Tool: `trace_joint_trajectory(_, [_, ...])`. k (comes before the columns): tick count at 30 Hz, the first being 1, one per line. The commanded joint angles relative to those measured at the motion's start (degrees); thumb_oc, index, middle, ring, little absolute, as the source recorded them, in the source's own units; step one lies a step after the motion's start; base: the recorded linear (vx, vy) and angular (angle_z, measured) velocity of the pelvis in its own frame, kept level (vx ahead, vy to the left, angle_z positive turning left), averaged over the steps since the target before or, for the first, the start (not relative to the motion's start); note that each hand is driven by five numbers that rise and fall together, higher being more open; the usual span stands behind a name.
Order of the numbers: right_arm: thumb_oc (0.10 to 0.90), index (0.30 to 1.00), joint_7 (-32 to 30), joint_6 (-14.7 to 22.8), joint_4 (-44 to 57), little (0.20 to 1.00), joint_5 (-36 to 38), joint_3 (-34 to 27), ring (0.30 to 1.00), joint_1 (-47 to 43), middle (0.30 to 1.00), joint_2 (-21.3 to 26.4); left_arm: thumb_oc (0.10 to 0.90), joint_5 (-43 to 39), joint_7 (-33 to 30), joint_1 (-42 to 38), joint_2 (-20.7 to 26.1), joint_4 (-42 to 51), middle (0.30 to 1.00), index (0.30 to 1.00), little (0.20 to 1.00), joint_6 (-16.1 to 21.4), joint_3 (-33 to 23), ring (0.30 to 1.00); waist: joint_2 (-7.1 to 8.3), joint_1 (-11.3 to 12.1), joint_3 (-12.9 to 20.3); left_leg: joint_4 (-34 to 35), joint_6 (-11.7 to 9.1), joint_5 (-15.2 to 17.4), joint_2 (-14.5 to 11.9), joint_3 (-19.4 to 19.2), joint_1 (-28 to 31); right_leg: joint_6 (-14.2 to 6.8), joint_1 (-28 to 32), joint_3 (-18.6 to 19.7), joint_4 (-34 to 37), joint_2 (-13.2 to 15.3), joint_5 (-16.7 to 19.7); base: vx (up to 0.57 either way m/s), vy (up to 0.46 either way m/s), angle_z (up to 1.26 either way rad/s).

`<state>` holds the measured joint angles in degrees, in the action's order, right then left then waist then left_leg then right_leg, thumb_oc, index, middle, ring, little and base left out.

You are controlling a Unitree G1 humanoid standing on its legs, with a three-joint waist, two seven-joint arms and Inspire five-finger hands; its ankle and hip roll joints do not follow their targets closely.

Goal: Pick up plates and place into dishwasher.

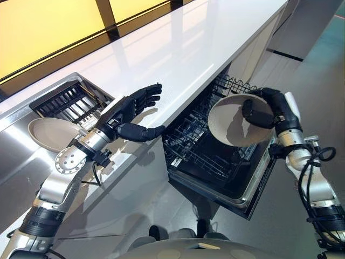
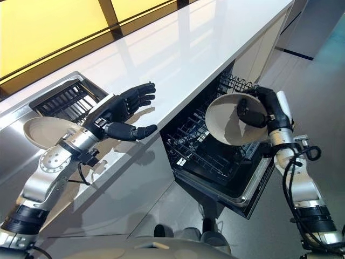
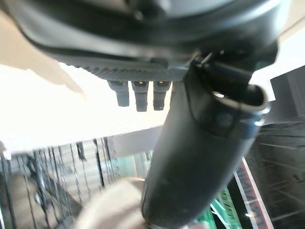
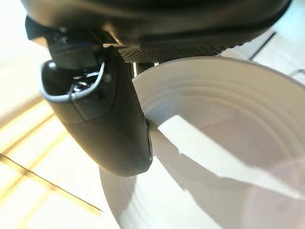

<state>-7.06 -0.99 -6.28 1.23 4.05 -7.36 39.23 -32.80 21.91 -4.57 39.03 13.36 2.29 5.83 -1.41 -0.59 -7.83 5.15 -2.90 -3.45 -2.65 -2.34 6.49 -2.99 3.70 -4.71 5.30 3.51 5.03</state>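
My right hand (image 1: 269, 105) is shut on the rim of a beige plate (image 1: 234, 121), thumb (image 4: 102, 112) on its inner face, holding it tilted above the pulled-out lower rack (image 1: 199, 154) of the open dishwasher. In the right wrist view the plate (image 4: 224, 143) lies just past the thumb. A second beige plate (image 1: 51, 132) rests in the steel sink area at the left. My left hand (image 1: 129, 110) hovers open over the white counter's front edge, fingers spread, holding nothing; its thumb (image 3: 200, 157) points toward the dishwasher.
The white countertop (image 1: 178, 48) runs above the dishwasher. A black dish drainer (image 1: 67, 102) sits behind the sink plate. The dishwasher door (image 1: 242, 197) lies open over the grey floor. A dark wire upper rack (image 1: 232, 85) shows under the counter.
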Motion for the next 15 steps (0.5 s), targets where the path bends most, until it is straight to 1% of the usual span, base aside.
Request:
trace_joint_trajectory(1, [0.100, 0.300, -4.4, 1.0, -3.5, 0.200, -3.4, 3.2, 0.300, -12.6, 0.300, 2.8, 0.800, -7.6, 2.6, -5.3, 0.7, 6.7, 0.900, 0.900, 0.900, 2.0, 2.8, 0.900, 1.88, 1.8, 3.2, -0.1, 3.2, 2.1, 4.8, 2.8, 0.1, -2.1, 2.5, -2.4, -0.3, -0.5, 0.4, 0.01, -0.007, 0.10])
trace_joint_trajectory(2, [0.100, 0.300, -4.6, 0.1, -4.7, 0.200, -3.5, 4.2, 0.300, -13.6, 0.300, 2.9, 0.800, -8.0, 2.7, -5.4, 0.7, 6.7, 0.900, 0.900, 0.900, 1.9, 3.5, 0.900, 1.86, 2.0, 3.1, -0.1, 3.2, 2.1, 4.8, 2.9, 0.1, -2.0, 2.5, -2.5, -0.3, -0.5, 0.5, 0.01, -0.008, 0.18])
trace_joint_trajectory(3, [0.100, 0.300, -5.6, -1.0, -8.6, 0.200, -3.3, 6.8, 0.300, -16.4, 0.300, 2.9, 0.800, -8.1, 3.5, -5.9, 0.7, 6.9, 0.900, 0.900, 0.900, 2.0, 5.2, 0.900, 1.87, 2.8, 3.0, -0.1, 3.2, 2.0, 4.8, 3.2, 0.0, -1.9, 2.7, -3.0, -0.3, -0.4, 0.4, 0.01, -0.010, 0.18])
trace_joint_trajectory(4, [0.100, 0.300, -5.8, -1.9, -11.0, 0.200, -3.2, 8.3, 0.300, -18.3, 0.300, 2.9, 0.800, -8.3, 3.8, -6.2, 0.7, 7.0, 0.900, 0.900, 0.900, 2.0, 6.1, 0.900, 1.88, 3.3, 2.9, -0.1, 3.2, 2.0, 4.8, 3.4, 0.0, -1.9, 2.8, -3.4, -0.3, -0.3, 0.4, 0.01, -0.011, 0.16])
trace_joint_trajectory(5, [0.100, 0.300, -5.8, -2.4, -11.7, 0.200, -3.4, 8.7, 0.300, -19.0, 0.300, 2.8, 0.800, -8.3, 4.0, -6.3, 0.8, 7.0, 0.900, 0.900, 0.900, 2.0, 6.4, 0.900, 1.88, 3.4, 2.9, -0.1, 3.2, 2.0, 4.8, 3.5, 0.0, -1.9, 2.8, -3.5, -0.3, -0.3, 0.4, 0.01, -0.011, 0.09])
trace_joint_trajectory(8, [0.100, 0.300, -7.4, -3.5, -19.8, 0.200, -2.9, 13.8, 0.300, -24.9, 0.300, 2.4, 0.800, -9.7, 5.2, -7.7, 1.0, 7.0, 0.900, 0.900, 0.900, 1.6, 9.0, 0.900, 1.77, 4.7, 2.7, -0.1, 3.2, 1.9, 5.0, 4.1, -0.1, -1.8, 3.2, -4.5, -0.3, 0.0, 0.2, 0.01, -0.010, 0.17])
trace_joint_trajectory(9, [0.100, 0.300, -7.9, -4.7, -23.3, 0.200, -2.6, 16.5, 0.300, -28.2, 0.300, 1.9, 0.800, -10.6, 6.0, -8.6, 1.3, 6.9, 0.900, 0.900, 0.900, 1.5, 10.5, 0.900, 1.72, 5.5, 2.7, -0.1, 3.2, 1.9, 5.1, 4.5, -0.2, -1.7, 3.3, -4.9, -0.3, 0.1, 0.1, 0.02, -0.008, 0.21])
trace_joint_trajectory(11, [0.100, 0.300, -8.3, -5.0, -25.7, 0.200, -2.8, 18.2, 0.300, -30.3, 0.300, 1.6, 0.800, -11.3, 6.0, -9.3, 1.4, 7.0, 0.900, 0.900, 0.900, 1.6, 11.4, 0.900, 1.64, 5.8, 2.6, -0.1, 3.1, 1.8, 5.1, 4.7, -0.2, -1.7, 3.4, -5.2, -0.3, 0.1, 0.1, 0.02, -0.003, 0.26])
trace_joint_trajectory(14, [0.100, 0.300, -9.1, -6.2, -30.8, 0.200, -3.6, 21.8, 0.300, -34.1, 0.300, 0.5, 0.800, -12.1, 6.2, -10.6, 0.6, 7.2, 0.900, 0.900, 0.900, 2.0, 13.5, 0.900, 1.51, 6.9, 2.7, -0.1, 3.2, 1.8, 5.3, 5.4, -0.2, -1.7, 3.7, -6.0, -0.3, 0.3, -0.1, 0.04, 0.000, 0.14])
trace_joint_trajectory(15, [0.100, 0.300, -9.5, -6.3, -32.2, 0.200, -3.5, 22.9, 0.300, -35.1, 0.300, 0.2, 0.800, -12.6, 6.0, -11.1, 0.4, 7.1, 0.900, 0.900, 0.900, 2.1, 14.1, 0.900, 1.45, 7.1, 2.7, -0.1, 3.1, 2.3, 5.3, 5.6, 0.1, -1.8, 4.1, -6.2, -0.3, 0.3, -0.6, 0.06, 0.001, 0.20])
